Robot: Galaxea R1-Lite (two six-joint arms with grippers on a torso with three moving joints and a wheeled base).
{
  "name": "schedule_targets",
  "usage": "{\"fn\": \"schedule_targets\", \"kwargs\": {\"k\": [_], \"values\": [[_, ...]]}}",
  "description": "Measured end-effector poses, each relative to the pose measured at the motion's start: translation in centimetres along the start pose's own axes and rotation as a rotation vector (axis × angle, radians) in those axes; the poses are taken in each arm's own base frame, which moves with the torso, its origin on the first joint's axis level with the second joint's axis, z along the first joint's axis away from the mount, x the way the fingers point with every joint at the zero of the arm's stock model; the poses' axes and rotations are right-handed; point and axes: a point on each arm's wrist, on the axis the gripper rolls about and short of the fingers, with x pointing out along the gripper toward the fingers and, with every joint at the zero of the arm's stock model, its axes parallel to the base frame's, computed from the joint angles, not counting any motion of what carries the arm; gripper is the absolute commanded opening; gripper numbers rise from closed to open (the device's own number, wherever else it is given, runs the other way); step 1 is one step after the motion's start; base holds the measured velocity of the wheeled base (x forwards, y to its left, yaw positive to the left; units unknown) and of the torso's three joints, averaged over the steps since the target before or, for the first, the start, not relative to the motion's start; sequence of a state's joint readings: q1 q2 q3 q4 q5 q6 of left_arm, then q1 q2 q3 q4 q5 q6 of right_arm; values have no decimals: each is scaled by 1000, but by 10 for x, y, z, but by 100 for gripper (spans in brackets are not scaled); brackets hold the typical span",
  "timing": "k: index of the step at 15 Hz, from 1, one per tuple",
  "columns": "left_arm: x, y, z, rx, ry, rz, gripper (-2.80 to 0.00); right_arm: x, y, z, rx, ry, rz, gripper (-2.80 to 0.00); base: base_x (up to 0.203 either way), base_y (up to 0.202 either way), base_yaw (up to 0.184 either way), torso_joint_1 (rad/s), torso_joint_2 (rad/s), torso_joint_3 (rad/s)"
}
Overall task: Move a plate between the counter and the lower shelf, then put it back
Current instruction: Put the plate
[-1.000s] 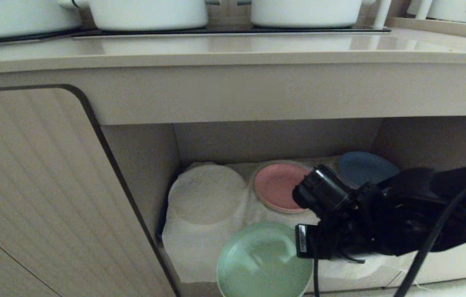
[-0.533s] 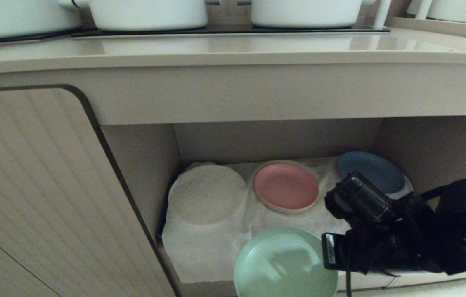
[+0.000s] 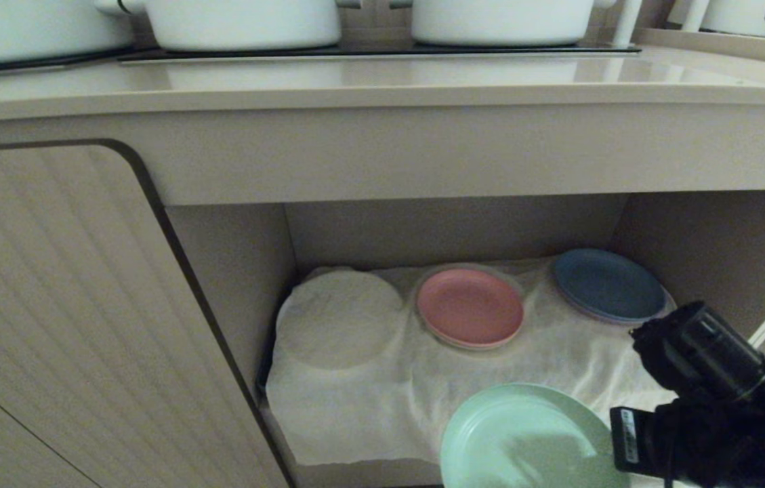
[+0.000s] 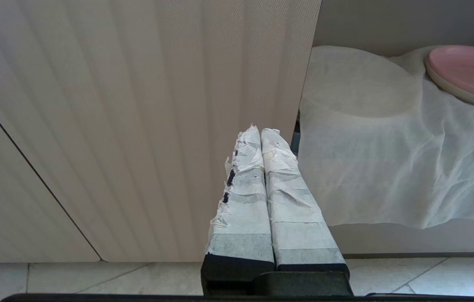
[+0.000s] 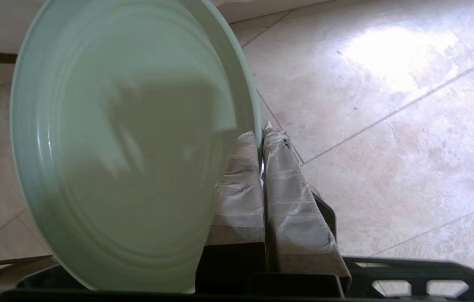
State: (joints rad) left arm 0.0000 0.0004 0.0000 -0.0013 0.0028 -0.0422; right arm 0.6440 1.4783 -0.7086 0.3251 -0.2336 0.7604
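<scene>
The right claw (image 5: 261, 138) is gripping the plate (image 3: 524, 437) by its rim, its taped fingers (image 5: 237, 184) pinched tight on the edge with the rim between them. In the head view the plate is hanging just in front of the lower shelf (image 3: 368, 413), past the shelf's front lip and off its wrinkled white cloth (image 3: 558, 359); the right wrist view is showing tiled floor (image 5: 388, 105) behind the plate. The right arm is sitting to the right of the shelf opening, low in the head view. Deeper on the lower shelf, a pink plate (image 3: 470, 307) and a dark blue plate (image 3: 609, 285) are lying on the cloth. The surface (image 3: 382, 81) above the shelf is carrying white pots (image 3: 240, 24) on a black hob. The left claw (image 4: 262, 138) is hanging to the left of the shelf, fingers pressed together and holding nothing, before a ribbed cupboard door (image 4: 136, 105).
</scene>
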Motion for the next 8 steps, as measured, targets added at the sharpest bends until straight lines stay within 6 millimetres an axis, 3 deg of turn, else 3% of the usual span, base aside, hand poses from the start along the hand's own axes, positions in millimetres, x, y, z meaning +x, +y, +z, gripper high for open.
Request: {"fn": "schedule_targets", "kwargs": {"k": [8], "values": [[0,0,0,0,0,0,-280,-34,-56,-32,87,-81,29,-280,0,0,0,0,0,0]]}}
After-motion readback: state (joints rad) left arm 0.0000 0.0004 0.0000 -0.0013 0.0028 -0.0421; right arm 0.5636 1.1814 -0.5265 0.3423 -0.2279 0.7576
